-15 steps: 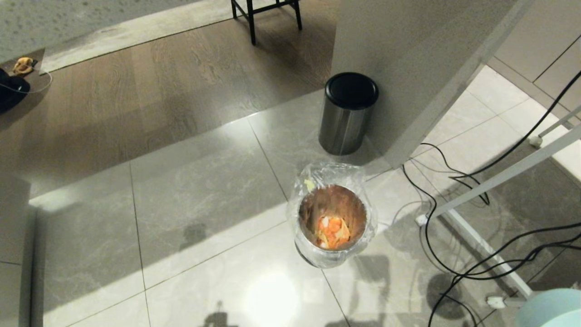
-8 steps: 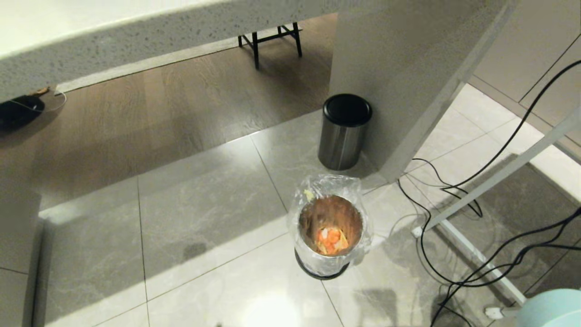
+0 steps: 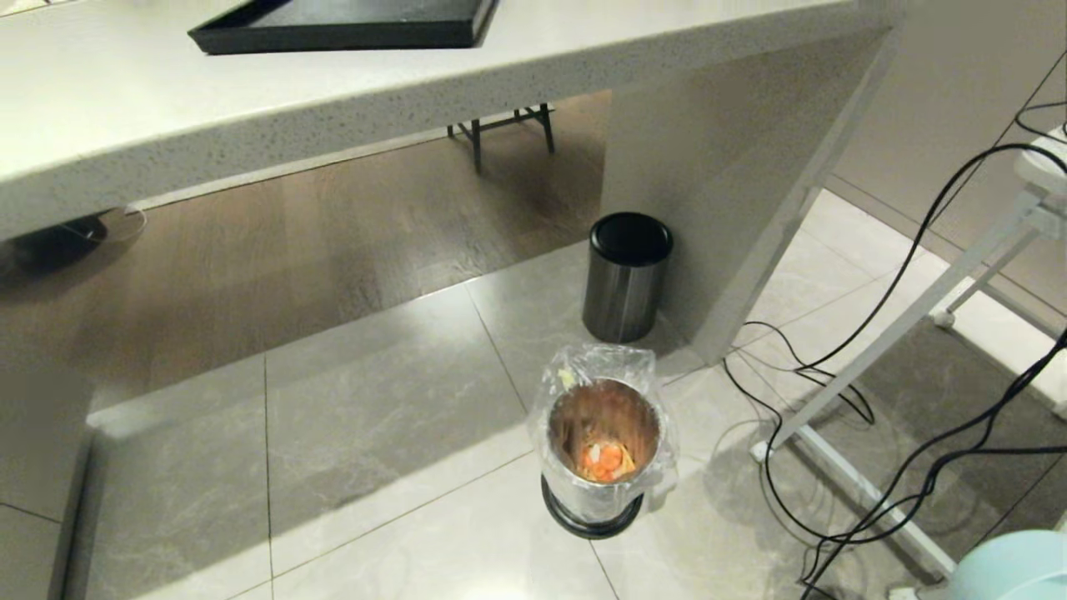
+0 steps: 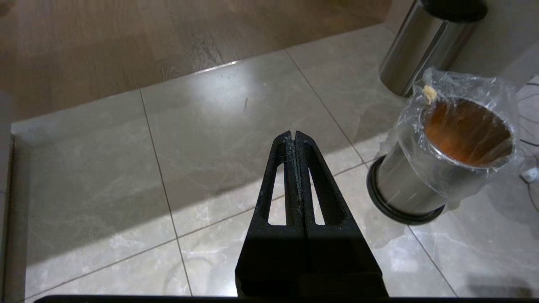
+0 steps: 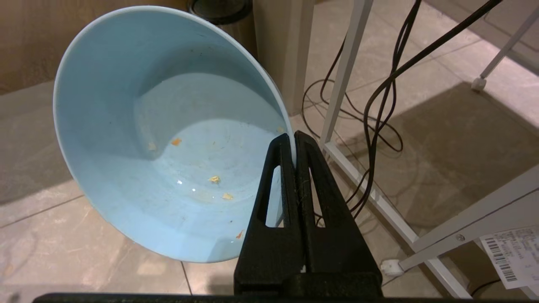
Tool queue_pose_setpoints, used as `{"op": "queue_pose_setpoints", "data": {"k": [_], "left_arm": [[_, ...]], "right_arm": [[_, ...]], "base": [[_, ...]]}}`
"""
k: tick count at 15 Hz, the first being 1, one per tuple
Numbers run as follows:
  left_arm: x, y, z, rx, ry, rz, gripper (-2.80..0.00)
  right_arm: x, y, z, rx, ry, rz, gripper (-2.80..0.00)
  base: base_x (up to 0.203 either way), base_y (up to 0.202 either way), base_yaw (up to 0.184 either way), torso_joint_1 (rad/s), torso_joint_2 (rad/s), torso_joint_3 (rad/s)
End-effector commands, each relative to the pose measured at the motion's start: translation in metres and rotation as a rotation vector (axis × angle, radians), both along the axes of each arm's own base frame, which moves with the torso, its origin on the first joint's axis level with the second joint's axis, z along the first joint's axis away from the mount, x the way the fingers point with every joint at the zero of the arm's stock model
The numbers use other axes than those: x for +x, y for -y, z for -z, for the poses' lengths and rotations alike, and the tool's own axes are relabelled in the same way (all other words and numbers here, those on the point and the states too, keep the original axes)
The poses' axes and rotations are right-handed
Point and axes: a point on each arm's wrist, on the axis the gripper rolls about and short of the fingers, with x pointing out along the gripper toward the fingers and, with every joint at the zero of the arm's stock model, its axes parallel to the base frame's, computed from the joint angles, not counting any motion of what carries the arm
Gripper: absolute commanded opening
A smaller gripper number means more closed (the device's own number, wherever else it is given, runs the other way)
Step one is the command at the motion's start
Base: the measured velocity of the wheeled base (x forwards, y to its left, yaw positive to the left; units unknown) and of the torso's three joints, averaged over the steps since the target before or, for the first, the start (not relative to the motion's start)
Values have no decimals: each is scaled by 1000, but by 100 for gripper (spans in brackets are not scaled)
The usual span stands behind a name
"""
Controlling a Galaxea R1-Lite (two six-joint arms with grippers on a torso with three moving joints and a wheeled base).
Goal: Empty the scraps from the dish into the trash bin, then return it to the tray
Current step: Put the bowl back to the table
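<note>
1. Left of centre on the pale counter point(image 3: 250, 108) we see the black tray point(image 3: 350, 29), only its near part in view, with nothing showing on that part.
2. Our left gripper point(image 4: 294, 135) hangs over the grey floor tiles point(image 3: 375, 417) with its jaws pressed together and nothing between them; the lined bin stands off to its right.
3. Near the middle of the floor stands the trash bin point(image 3: 602, 500), upright on its black base ring, its clear bag crinkled over the rim. The scraps point(image 3: 607, 460), orange slices with pale bits, lie at its bottom, and one pale bit clings to the bag at the far rim.
4. Just beyond it, close to the counter's side panel, stands a steel bin point(image 3: 625, 279) with a black rim.
5. At the near right, our right gripper point(image 5: 293, 136) pinches the rim of the dish point(image 5: 168, 139), jaws narrow on its wall. The dish is tilted on its side, holding only a few crumbs.
6. Black cables point(image 3: 834, 367) and a white frame point(image 3: 884, 333) lie to the right.
</note>
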Motion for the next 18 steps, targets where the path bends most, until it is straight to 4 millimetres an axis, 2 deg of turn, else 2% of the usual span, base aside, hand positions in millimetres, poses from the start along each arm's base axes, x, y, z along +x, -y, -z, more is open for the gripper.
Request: {"op": "queue_pose_setpoints", "data": {"k": [1, 9, 18], "left_arm": [[0, 0, 0, -1, 0, 0, -280], [0, 0, 0, -1, 0, 0, -280], [0, 0, 0, -1, 0, -1, -280]], "right_arm": [[0, 0, 0, 0, 0, -1, -280], [0, 0, 0, -2, 0, 0, -280], [0, 0, 0, 0, -2, 0, -280]], "base": [[0, 0, 0, 5, 5, 199], [0, 0, 0, 3, 3, 204], [0, 0, 0, 0, 0, 7]]}}
